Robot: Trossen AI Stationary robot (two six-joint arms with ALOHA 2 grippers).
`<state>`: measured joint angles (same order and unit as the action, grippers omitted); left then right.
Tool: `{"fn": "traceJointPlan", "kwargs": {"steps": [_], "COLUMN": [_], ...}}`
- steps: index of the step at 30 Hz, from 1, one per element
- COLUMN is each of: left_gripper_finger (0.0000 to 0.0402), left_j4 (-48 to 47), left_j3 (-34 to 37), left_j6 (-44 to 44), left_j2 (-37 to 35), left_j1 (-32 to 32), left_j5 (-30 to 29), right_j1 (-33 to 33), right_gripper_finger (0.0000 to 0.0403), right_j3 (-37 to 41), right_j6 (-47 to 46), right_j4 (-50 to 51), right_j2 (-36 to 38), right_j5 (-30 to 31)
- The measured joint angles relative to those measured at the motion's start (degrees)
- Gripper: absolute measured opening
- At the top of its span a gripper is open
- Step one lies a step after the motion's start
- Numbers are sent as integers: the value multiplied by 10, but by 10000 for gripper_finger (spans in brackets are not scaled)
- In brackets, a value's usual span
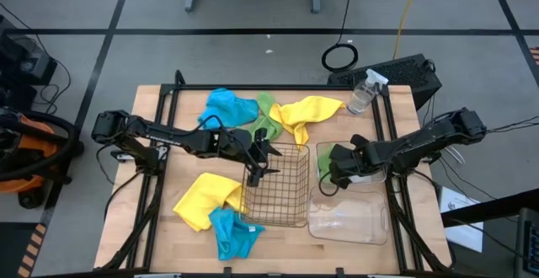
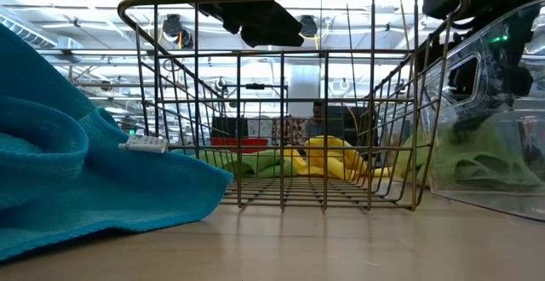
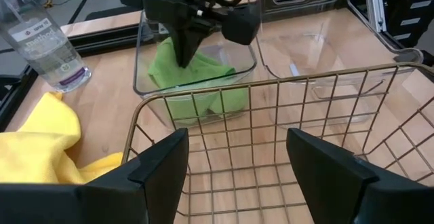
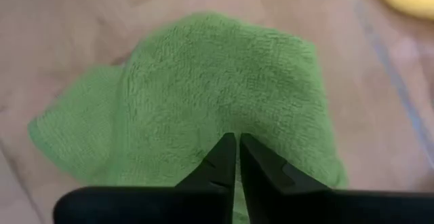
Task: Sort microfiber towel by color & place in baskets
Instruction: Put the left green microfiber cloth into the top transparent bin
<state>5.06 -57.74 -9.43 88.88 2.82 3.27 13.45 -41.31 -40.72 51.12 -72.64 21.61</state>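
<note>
High view: the right claw [image 1: 330, 177] reaches down into the nearer-to-the-bottle clear tub [image 1: 377, 153], its fingers [image 4: 227, 157] pressed together on a green towel [image 4: 217, 88] lying on that tub's floor; the right wrist view shows the two tips pinching a fold of the cloth. The second clear tub [image 1: 349, 217] sits just beside the first, on the side of the right claw away from the spray bottle [image 1: 364, 93], and holds no cloth that can be seen. The wire basket [image 1: 276, 185] stands next to both tubs, between the two claws.

The left claw [image 1: 257, 162] hangs at the basket's rim, on the side away from the tubs, with its fingers [image 3: 159, 166] spread wide and nothing between them; in the left wrist view the basket's mesh floor lies straight ahead of it.

Behind the left claw, toward the far edge of the table [image 1: 156, 135], lie a blue towel [image 1: 229, 107], another green towel [image 1: 268, 114] and a yellow towel [image 1: 305, 114]. On its other side, near the front edge, a second yellow towel [image 1: 205, 198] overlaps a second blue towel [image 1: 232, 232], which touches the basket's corner.
</note>
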Motion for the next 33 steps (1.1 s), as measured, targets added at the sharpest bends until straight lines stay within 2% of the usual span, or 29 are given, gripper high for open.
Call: {"fn": "traceJointPlan", "kwargs": {"steps": [4, 10, 17, 20, 25, 27, 33], "left_gripper_finger": [255, 255, 255, 255, 255, 255, 255], "left_j4": [-1, 0, 0, 0, -6, -17, -67], "left_j3": [0, 0, 0, 0, 0, 0, -1], "left_j6": [-3, -5, -5, -5, -5, -14, -47], "left_j2": [0, 0, 0, 0, 0, 0, -23], "left_j1": [2, 3, 2, 2, 2, 2, -4], "left_j5": [0, 0, 0, 0, -4, -22, -148], "right_j1": [0, 0, -22, -26, -26, -26, 7], "right_gripper_finger": [2, 1, 0, 0, 0, 0, 0], "right_j3": [-41, -80, -6, 22, 16, 2, -34], "right_j6": [20, 0, -48, -50, -35, -24, -20], "right_j4": [34, 113, 93, 51, 47, 52, 56], "right_j2": [14, 18, 16, 19, 22, 28, 62], "right_j5": [-36, -6, -35, -59, -51, -43, -11]}}
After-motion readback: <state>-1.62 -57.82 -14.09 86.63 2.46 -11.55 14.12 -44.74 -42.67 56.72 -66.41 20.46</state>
